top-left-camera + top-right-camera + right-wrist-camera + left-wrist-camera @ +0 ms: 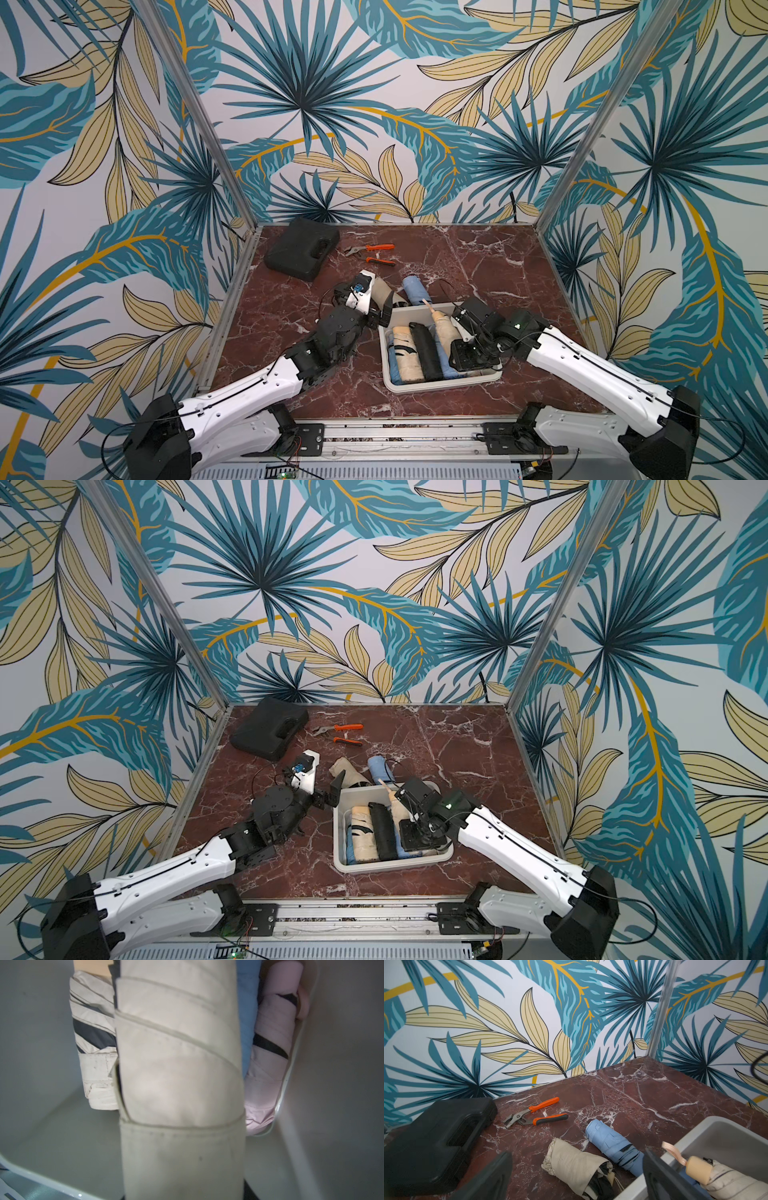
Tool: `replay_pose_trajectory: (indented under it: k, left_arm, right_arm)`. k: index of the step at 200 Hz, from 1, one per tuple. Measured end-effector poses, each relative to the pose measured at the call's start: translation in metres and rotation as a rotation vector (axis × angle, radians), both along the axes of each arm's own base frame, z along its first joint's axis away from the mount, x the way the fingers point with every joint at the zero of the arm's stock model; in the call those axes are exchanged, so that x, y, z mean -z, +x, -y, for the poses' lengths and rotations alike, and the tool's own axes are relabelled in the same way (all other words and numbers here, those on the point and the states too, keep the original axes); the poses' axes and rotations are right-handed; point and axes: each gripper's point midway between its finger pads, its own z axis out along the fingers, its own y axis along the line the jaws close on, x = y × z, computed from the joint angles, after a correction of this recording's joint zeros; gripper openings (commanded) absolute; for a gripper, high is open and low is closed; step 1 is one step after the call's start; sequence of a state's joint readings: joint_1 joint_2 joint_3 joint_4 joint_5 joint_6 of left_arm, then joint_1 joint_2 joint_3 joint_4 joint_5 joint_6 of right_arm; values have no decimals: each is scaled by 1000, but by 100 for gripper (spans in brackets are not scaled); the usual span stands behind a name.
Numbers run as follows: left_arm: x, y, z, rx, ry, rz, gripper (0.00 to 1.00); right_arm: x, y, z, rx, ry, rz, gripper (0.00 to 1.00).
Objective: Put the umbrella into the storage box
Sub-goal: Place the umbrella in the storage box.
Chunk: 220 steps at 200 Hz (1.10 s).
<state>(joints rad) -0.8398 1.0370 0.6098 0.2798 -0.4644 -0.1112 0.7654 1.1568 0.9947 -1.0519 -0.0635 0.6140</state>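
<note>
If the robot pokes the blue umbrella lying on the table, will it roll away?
Probably yes: the blue umbrella is a round tube lying flat on the smooth table. Its loose fabric folds would likely squash softly, slowing the roll.

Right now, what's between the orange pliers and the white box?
A cream umbrella and a blue umbrella; both top views show them.

You can't see right gripper [467, 355] fingertips: own wrist covers them in both top views. Cream umbrella [180, 1084] blurred, cut off by edges in right wrist view.
</note>
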Motion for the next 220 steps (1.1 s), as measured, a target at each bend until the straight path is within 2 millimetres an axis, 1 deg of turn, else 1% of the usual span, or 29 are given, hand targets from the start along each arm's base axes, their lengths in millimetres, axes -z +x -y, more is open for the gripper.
replay_pose_trajectory:
  k: [30, 43, 51, 64, 74, 87, 100, 121, 133, 149, 162, 189, 209, 220]
  left_arm:
    - [13, 7, -13, -61, -58, -76, 100]
    - [18, 9, -18, -86, -81, -109, 100]
    - [21, 12, -22, -104, -96, -129, 100]
    - [24, 16, -26, -128, -119, -153, 100]
    - [26, 18, -30, -147, -134, -173, 100]
    - [30, 22, -35, -177, -153, -194, 100]
    - [33, 25, -40, -206, -170, -219, 100]
    - [39, 33, -50, -256, -209, -269, 100]
    - [43, 39, -55, -283, -231, -304, 100]
    - [48, 47, -57, -305, -257, -349, 100]
    - [55, 52, -56, -317, -273, -386, 100]
    - [76, 60, -51, -327, -309, -472, 100]
    - [93, 66, -49, -341, -339, -541, 100]
    - [103, 70, -48, -351, -354, -581, 99]
  right_arm:
    - [13, 3, -2, 36, -7, -18, 39]
    - [18, 2, -2, 47, -13, -28, 44]
    - [20, 2, -1, 52, -14, -30, 48]
    - [20, 3, -2, 64, -11, -30, 62]
    - [19, 4, -3, 63, -7, -25, 70]
    - [18, 6, -4, 65, 1, -15, 75]
    - [17, 8, -6, 65, 6, -4, 77]
    - [13, 12, -4, 68, 7, 30, 78]
    - [8, 16, -2, 71, 6, 60, 76]
    - [3, 22, 0, 76, 2, 98, 71]
    - [2, 26, 0, 81, -3, 114, 64]
    - [11, 33, -7, 89, -4, 111, 54]
    - [25, 33, -9, 92, -9, 91, 51]
    - [27, 33, -10, 93, -6, 91, 51]
